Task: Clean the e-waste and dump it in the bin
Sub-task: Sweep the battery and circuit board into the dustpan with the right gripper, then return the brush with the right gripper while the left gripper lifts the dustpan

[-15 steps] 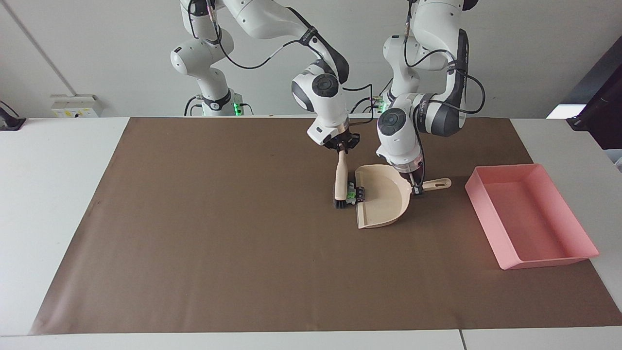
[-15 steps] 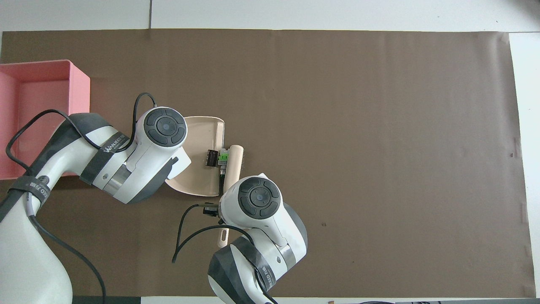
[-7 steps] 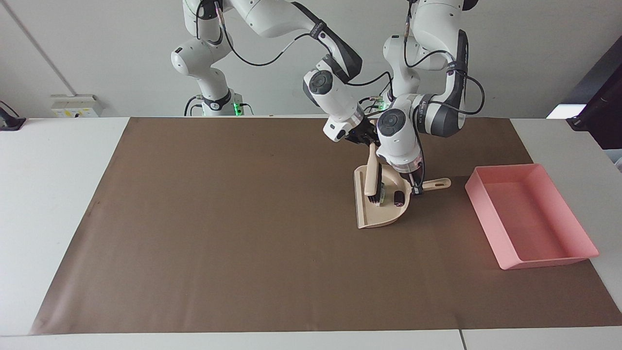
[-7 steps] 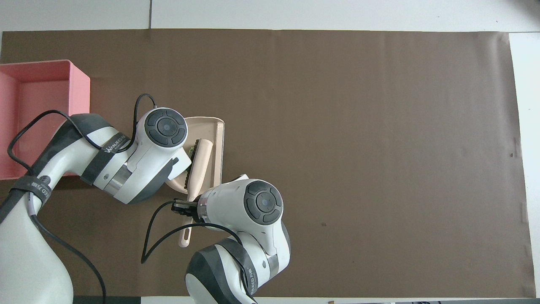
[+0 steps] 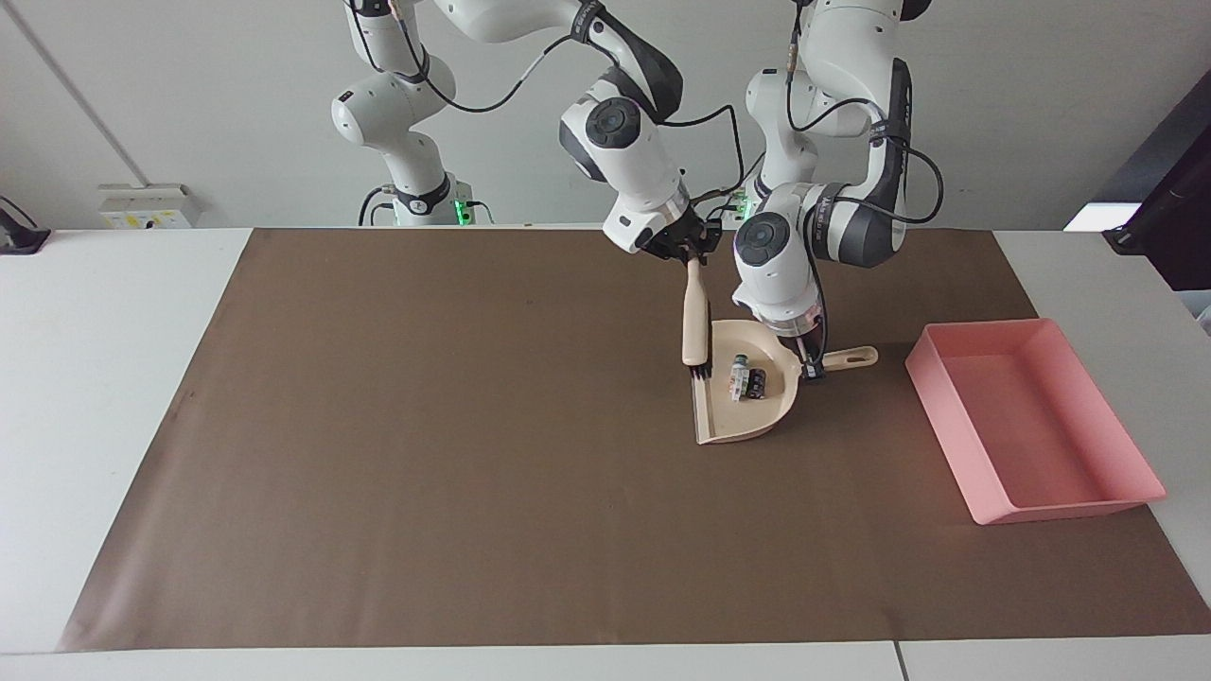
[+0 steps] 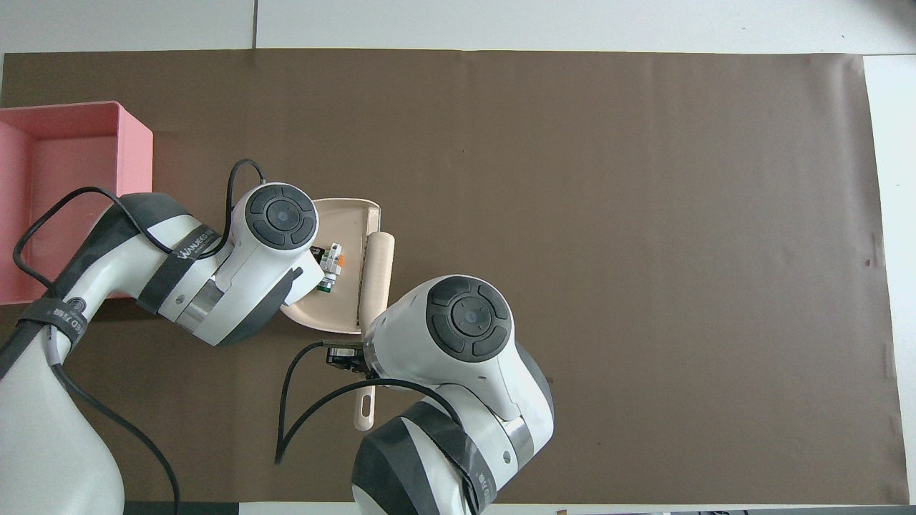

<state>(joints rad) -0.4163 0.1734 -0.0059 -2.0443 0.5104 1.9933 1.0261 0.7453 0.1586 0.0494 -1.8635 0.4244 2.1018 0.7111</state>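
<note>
i read both pieces of e-waste (image 5: pixel 745 378) as lying inside the dustpan (image 5: pixel 747 421), side by side near the middle of its floor, clear of the open lip. the pan rests flat on the brown mat (image 5: pixel 426 454), its lip toward the right arm's end of the table and its handle (image 5: pixel 851 357) toward the bin (image 5: pixel 1041 492). the bin stands well apart from the pan, at the left arm's end, and holds nothing that i can see.

the relation that governs my next move: the bin lies along the line of the pan's handle, on the left arm's side, so the left arm is the nearer one for the carry.

left gripper (image 5: pixel 810 367): clamped on the handle where it joins the pan, wrist pointing steeply down.

right gripper (image 5: pixel 683 252): closed on the handle of the brush (image 5: pixel 696 326), which hangs nearly level, bristles down at the pan's lip.

judgement: sweeping looks complete; lift and tip remain. keep the lip raised during the carry, or the parts may slide out.
</note>
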